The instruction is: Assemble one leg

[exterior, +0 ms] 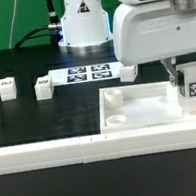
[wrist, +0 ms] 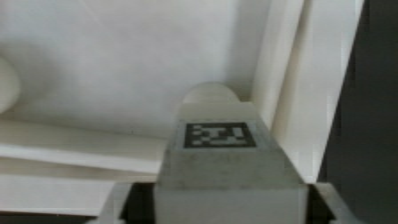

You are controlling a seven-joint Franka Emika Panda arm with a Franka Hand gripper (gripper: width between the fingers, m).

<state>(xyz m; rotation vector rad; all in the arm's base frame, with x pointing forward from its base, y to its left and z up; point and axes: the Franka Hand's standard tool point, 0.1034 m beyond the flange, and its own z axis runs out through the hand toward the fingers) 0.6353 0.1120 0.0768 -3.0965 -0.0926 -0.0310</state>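
Observation:
My gripper [exterior: 190,79] is shut on a leg [exterior: 194,85], a small white block with a black-and-white tag facing outward. It holds the leg upright over the corner of the large white tray-shaped part [exterior: 138,108] at the exterior view's right. In the wrist view the leg [wrist: 221,160] sits between the two fingers [wrist: 135,206], tag up, above the tray's inner corner beside its raised rim [wrist: 299,70]. Whether the leg touches the tray is hidden.
Three more legs lie on the black table: two at the exterior view's left [exterior: 6,89] [exterior: 43,87] and one by the arm [exterior: 129,71]. The marker board [exterior: 87,73] lies behind the tray. Long white border rails [exterior: 53,151] run along the front.

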